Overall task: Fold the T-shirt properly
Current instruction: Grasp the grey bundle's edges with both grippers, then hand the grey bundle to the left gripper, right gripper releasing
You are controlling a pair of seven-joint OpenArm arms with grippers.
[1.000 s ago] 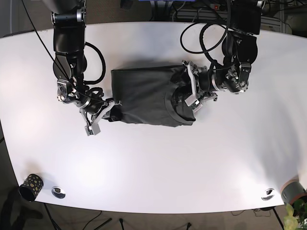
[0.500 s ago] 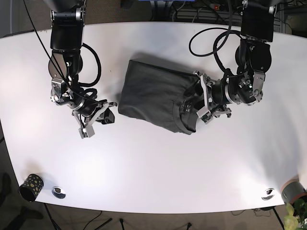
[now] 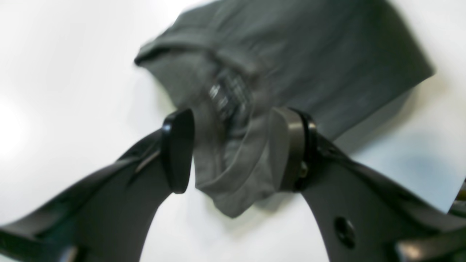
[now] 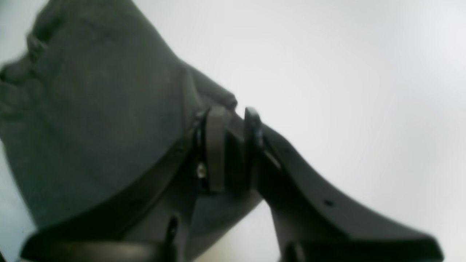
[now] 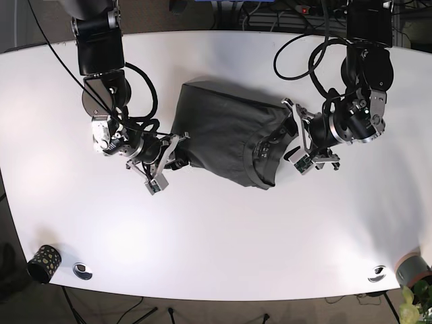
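Left hand (image 3: 233, 151) hovers over the collar end of a dark grey T-shirt (image 5: 226, 138) on the white worktop (image 5: 223, 236), its two fingers spread wide with a bunched fold of cloth and the neck label lying below them; the wrist view shows the cloth lying beneath the fingers, so the hand holds nothing. Right hand (image 4: 229, 145), at the opposite, plain end of the bundle, has its fingers drawn almost together; its wrist view is too blurred to say whether any cloth is caught between them, though it sits right at the shirt's near-left corner (image 5: 177, 156). Over the past second the folded bundle has been dragged right and turned, so that it now lies slanted across the middle of the worktop instead of square, and the right hand, which had been standing clear of the cloth half a second ago, has closed back in on it. By appearances the shirt is already folded down to a compact packet with the collar uppermost, and this reads as a final squaring-up; the slant suggests the packet needs straightening. A small patterned cup (image 5: 44, 262) stands well apart at the near-left edge.
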